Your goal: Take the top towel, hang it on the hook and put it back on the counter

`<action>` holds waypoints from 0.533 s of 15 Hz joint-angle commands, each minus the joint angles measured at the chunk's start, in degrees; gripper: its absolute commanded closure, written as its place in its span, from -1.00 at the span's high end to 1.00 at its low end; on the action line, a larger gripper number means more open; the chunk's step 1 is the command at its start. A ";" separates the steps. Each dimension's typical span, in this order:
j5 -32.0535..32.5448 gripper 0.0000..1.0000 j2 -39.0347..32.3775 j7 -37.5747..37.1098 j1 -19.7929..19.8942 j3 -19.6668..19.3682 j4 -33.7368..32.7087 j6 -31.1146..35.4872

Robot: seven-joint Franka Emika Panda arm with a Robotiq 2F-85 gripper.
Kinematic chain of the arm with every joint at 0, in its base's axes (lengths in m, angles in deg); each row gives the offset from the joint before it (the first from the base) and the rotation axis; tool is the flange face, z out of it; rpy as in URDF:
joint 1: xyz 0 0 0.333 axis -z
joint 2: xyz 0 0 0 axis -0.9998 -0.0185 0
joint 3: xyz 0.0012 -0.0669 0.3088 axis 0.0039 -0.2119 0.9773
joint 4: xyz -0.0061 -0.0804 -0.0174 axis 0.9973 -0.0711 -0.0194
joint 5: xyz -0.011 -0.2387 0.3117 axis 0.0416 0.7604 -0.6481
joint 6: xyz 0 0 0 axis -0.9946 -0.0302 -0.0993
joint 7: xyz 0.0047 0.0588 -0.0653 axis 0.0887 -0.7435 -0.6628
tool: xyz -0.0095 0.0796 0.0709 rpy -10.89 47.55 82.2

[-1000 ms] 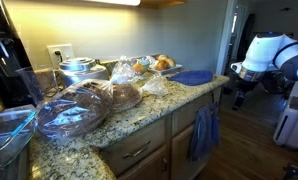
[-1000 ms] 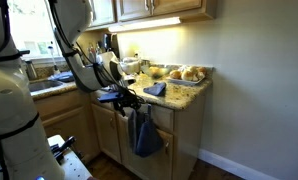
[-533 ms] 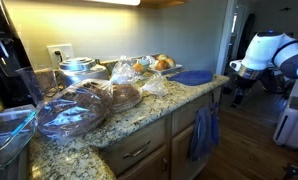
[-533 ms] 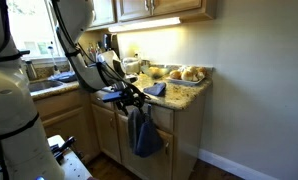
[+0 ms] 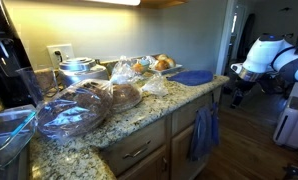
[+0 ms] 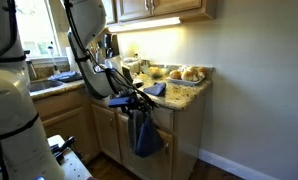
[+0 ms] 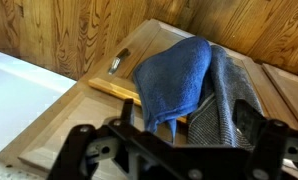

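My black two-fingered gripper [image 7: 177,150] is spread wide, with nothing between the jaws. Straight ahead of them the bright royal-blue soft cloth towel [image 7: 174,78] drapes down the light wooden cabinet front [image 7: 74,115], probably from a hook I cannot make out. A duller grey-blue towel [image 7: 227,100] touches it. The speckled granite counter [image 6: 192,87] lies above my jaws.

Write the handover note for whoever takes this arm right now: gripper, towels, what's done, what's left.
Gripper: open, holding nothing, close in front of the hanging towels.
Bright royal-blue soft towel: hangs on the wooden cabinet front below the speckled granite counter, overlapping a duller grey-blue towel. The hook is hidden by the cloth.
Another flat blue towel lies on the counter's corner.
Done: the towel is taken and hung.
Left: grasp the royal-blue towel, lift it off and lay it back on the counter.
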 commanded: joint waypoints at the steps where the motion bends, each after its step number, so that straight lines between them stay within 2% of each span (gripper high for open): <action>1: 4.35 1.00 -3.60 -2.85 0.48 -3.00 -1.83 4.67; 8: 6.71 1.00 -10.62 -4.12 -1.28 -9.81 -6.63 10.45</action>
